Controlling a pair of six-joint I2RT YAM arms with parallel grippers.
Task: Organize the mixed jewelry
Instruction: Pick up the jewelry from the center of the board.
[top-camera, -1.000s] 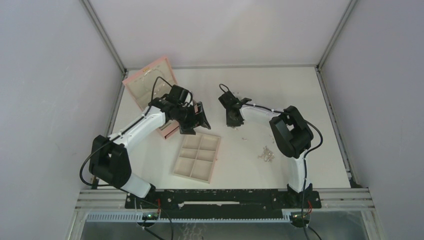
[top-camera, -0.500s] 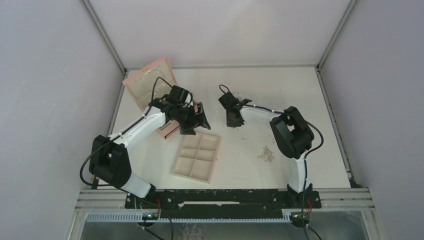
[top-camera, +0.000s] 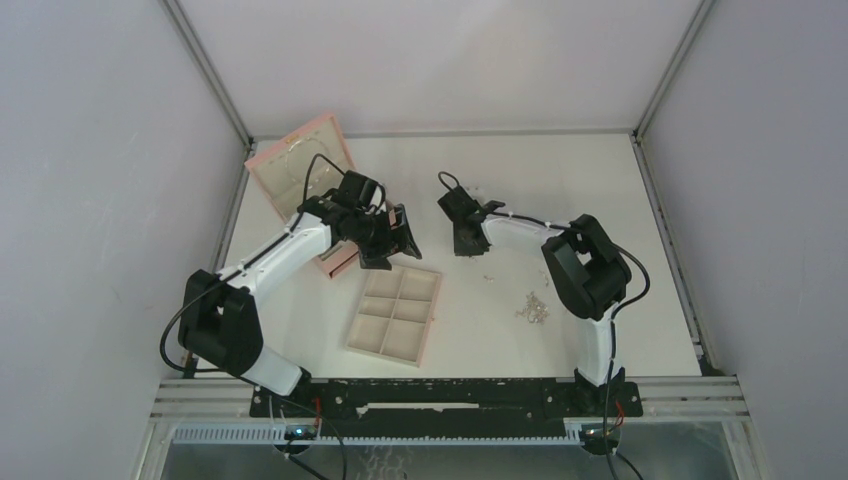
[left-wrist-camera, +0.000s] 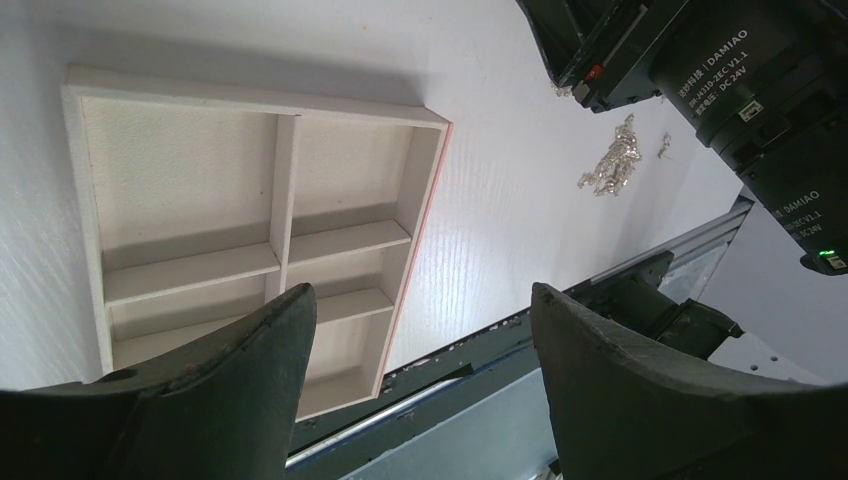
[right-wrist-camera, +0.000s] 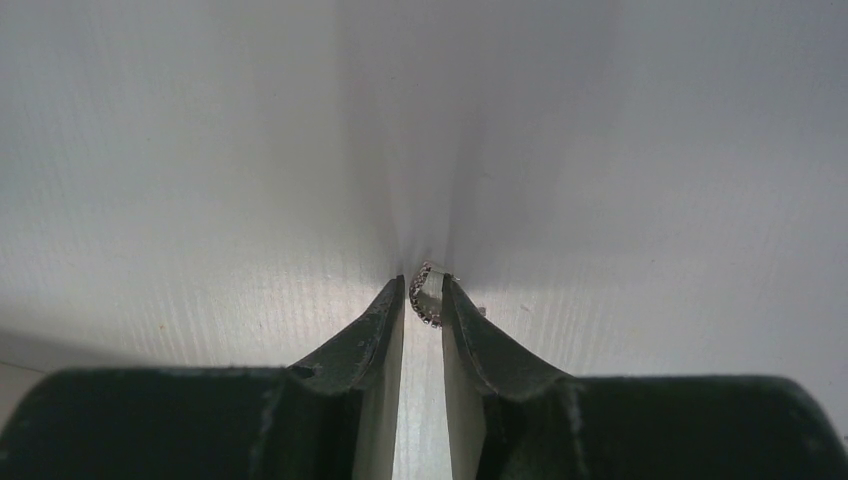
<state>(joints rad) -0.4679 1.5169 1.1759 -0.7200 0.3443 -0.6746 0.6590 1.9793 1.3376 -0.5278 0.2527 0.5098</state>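
Note:
My right gripper (top-camera: 466, 243) points down at the table's middle. In the right wrist view its fingers (right-wrist-camera: 424, 287) are nearly closed around a small curved studded silver earring (right-wrist-camera: 425, 296) at their tips, resting on the table. A cluster of silver jewelry (top-camera: 533, 308) lies on the table to the right and also shows in the left wrist view (left-wrist-camera: 610, 165). My left gripper (top-camera: 396, 240) is open and empty, hovering above the far edge of the beige six-compartment tray (top-camera: 432, 320), whose compartments (left-wrist-camera: 250, 100) look empty. Its fingertips (left-wrist-camera: 420, 295) are wide apart.
The pink quilted box (top-camera: 300, 165) stands open at the far left, behind my left arm. A tiny loose silver piece (left-wrist-camera: 665, 147) lies beside the cluster. The enclosure's walls and metal frame ring the table.
My right wrist has edged slightly toward the near side and to the right. My left arm has not moved.

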